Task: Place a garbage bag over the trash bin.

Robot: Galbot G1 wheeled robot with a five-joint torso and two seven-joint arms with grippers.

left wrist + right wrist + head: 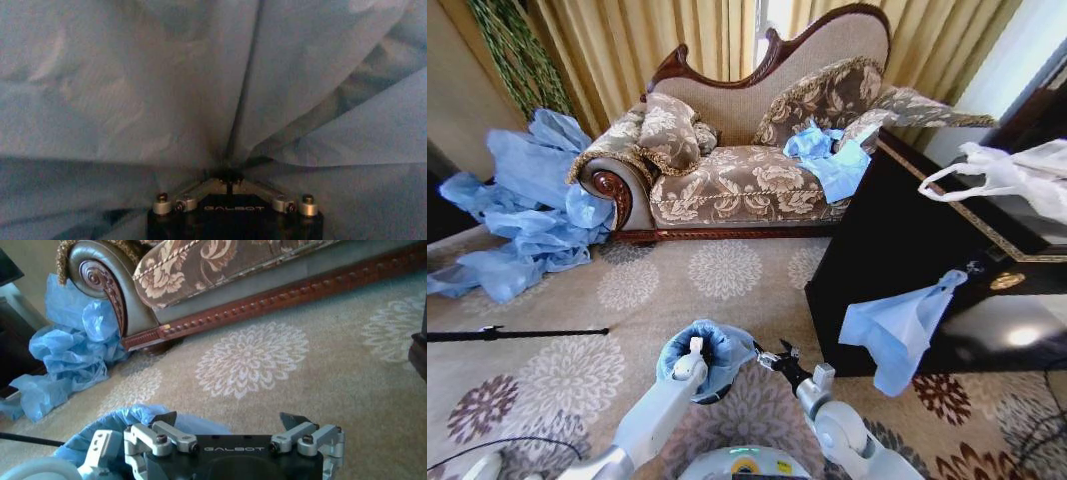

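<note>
Nearest me: bag (717, 352) draped over bin (715, 396) on the carpet (727, 290). My left tool (693, 358) inside it, pinching film. My right tool (777, 356) beside the bin, wide. Beyond: sofa (747, 180).

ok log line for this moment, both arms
left gripper: shut on garbage bag, inside it | right gripper: open, beside trash bin | bag draped over bin
</note>
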